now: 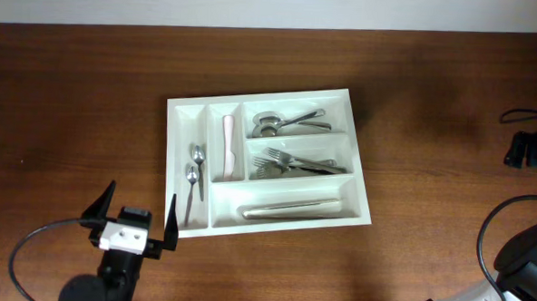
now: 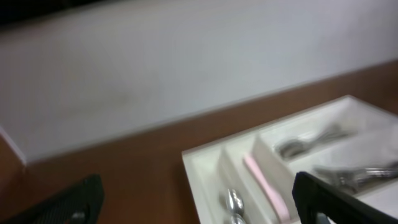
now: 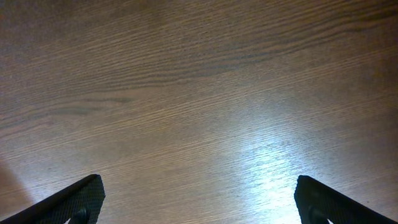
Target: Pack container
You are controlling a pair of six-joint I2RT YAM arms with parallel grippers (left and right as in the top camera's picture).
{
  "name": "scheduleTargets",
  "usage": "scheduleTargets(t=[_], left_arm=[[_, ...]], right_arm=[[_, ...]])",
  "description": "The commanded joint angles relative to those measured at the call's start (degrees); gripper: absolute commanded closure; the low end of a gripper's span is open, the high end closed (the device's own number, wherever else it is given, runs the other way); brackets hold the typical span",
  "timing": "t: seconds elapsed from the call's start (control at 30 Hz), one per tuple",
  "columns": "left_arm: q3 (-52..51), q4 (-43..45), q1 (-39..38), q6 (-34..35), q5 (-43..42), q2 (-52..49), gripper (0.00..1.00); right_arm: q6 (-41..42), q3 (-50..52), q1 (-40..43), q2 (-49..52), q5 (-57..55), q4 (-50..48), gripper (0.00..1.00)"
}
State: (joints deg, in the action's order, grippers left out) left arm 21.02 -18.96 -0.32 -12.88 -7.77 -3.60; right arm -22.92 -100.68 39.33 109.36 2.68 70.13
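Largest in your overhead view is the surface (image 1: 71, 96), dark brown wood with fine grain running across the frame and a pale band along its top edge. At the centre of the frame sits the container (image 1: 173, 128), a white, smooth plastic rectangle, turned slightly off square, with thin raised walls. It has two narrow upright compartments on its left and three wide crosswise ones on its right.

The lowest wide compartment holds long pale flat cutlery (image 1: 289, 208), lying crosswise. The middle one holds shiny metal forks (image 1: 295, 163), and the top one holds metal spoons (image 1: 283, 124) with rounded bowls. A pale pinkish handle (image 1: 226, 149) lies in the inner narrow slot, and two small metal spoons (image 1: 195, 170) in the outer one.

Your left jaws are at the lower left of the overhead frame, with black fingers (image 1: 170, 221) spread wide and gripping nothing, one tip just beside the container's lower left corner. Your right jaws show at the right edge of the overhead frame and in the right wrist view, where black fingers (image 3: 74, 199) stand wide apart over bare glossy wood, empty.
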Motion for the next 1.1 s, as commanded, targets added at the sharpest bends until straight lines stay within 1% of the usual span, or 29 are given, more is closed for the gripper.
scheduleTargets(t=[0.0,0.1,0.23,0.73,0.83,1.07], left_arm=[[-4.5,5.1,0.4,-3.3,-3.2,3.4,0.01],[-8.4,12.6,0.4,-3.2,-3.4,3.3,0.01],[-12.0,17.5,0.4,-3.0,-3.4,3.3,0.01],[-20.4,17.8,0.4,-3.0,-1.9,3.3,0.01],[-20.5,15.2,0.6,-3.1,-1.3,3.3,0.01],[-20.5,14.9,1.3,-3.5,2.3,3.3,0.01]], right_arm=[[0.0,0.2,0.1,-0.2,0.3,-0.2,0.01],[0.0,0.2,0.1,-0.2,0.3,-0.2,0.01],[0.0,0.2,0.1,-0.2,0.3,-0.1,0.01],[0.0,0.2,0.1,-0.2,0.3,-0.2,0.01],[0.0,0.2,0.1,-0.2,0.3,-0.1,0.01],[0.0,0.2,0.1,-0.2,0.3,-0.2,0.01]])
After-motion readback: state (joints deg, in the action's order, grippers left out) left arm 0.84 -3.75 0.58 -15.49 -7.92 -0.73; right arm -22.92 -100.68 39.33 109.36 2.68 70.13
